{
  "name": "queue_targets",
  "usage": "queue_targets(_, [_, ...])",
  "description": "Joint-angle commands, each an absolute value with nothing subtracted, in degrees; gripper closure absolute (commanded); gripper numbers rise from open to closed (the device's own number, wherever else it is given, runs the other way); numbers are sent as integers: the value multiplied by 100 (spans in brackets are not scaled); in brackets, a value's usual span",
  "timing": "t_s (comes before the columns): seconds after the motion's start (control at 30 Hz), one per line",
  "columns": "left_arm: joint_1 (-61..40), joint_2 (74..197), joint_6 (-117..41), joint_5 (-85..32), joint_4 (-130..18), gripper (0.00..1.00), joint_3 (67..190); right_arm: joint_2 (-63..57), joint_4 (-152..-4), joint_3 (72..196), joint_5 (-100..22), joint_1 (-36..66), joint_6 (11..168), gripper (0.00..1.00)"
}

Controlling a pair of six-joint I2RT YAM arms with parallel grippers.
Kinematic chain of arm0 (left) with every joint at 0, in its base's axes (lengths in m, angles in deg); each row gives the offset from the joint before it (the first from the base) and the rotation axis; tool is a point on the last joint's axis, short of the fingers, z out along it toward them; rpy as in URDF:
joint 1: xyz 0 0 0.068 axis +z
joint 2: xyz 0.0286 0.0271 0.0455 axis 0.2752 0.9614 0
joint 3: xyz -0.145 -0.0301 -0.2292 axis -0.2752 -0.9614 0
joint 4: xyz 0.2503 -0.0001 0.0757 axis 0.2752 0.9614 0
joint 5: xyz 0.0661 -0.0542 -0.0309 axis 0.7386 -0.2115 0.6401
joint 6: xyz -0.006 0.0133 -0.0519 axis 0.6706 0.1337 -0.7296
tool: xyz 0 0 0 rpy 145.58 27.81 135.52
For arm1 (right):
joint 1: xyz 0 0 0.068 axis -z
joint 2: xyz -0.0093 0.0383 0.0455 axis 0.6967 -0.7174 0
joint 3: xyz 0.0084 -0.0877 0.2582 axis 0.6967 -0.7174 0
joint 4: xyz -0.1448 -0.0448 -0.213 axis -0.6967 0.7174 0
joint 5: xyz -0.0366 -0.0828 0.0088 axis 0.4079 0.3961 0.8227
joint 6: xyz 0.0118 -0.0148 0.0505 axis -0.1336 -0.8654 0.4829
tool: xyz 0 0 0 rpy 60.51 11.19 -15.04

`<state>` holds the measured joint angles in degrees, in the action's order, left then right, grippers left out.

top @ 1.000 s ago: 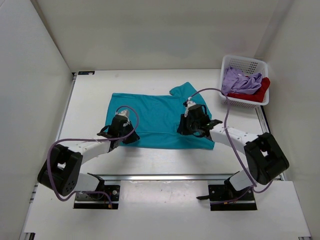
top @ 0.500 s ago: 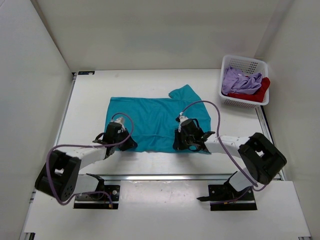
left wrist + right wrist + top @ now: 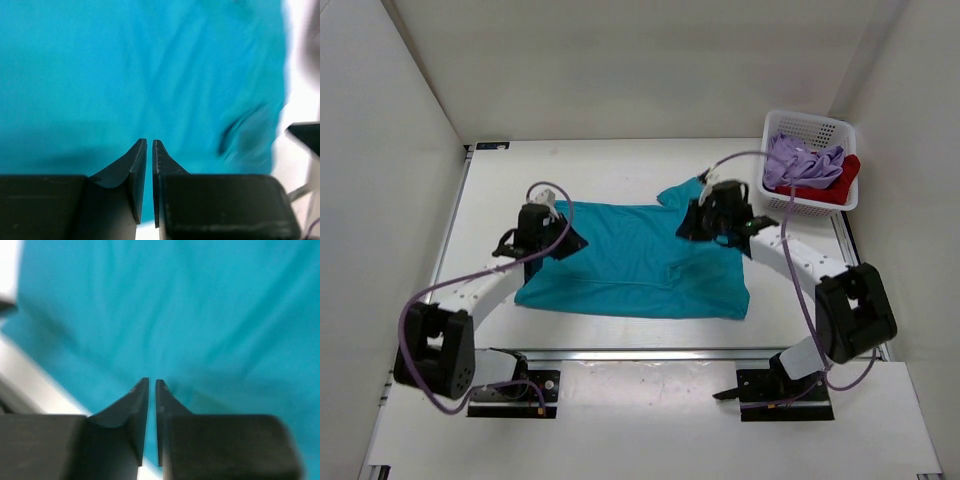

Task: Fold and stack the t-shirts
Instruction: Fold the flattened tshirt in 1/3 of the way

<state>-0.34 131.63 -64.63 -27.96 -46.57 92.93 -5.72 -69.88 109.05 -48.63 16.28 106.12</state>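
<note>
The teal t-shirt (image 3: 640, 265) lies spread flat across the middle of the table, one sleeve (image 3: 682, 188) sticking out at its far right corner. My left gripper (image 3: 563, 240) hovers over the shirt's far left corner. The right gripper (image 3: 692, 225) is over the far right part, beside the sleeve. In the left wrist view the jaws (image 3: 149, 141) stand a narrow slit apart, with nothing in them and teal cloth (image 3: 150, 65) below. The right wrist jaws (image 3: 152, 380) look the same over the cloth (image 3: 175, 305). The lavender t-shirt (image 3: 795, 160) and the red t-shirt (image 3: 842, 180) lie crumpled in the basket.
A white lattice basket (image 3: 810, 117) stands at the table's far right corner, close to the right arm's cable. White walls enclose the table on the left, back and right. A metal rail (image 3: 640, 352) runs along the near edge by the arm bases.
Both grippers drew toward the near edge with the shirt, then let go and swung back to its far side. The shirt's near edge now lies closer to the rail. Both jaws parted slightly.
</note>
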Motion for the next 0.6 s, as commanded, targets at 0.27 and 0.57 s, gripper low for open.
queue_targets(0.27, [1210, 15478, -6428, -2459, -4899, 77, 11530, -3741, -7095, 14349, -4205, 3070, 9779, 89])
queue_targets(0.57, [1492, 16990, -5874, -1677, -4012, 67, 13359, -5579, -5830, 16952, -3634, 3203, 9094, 79])
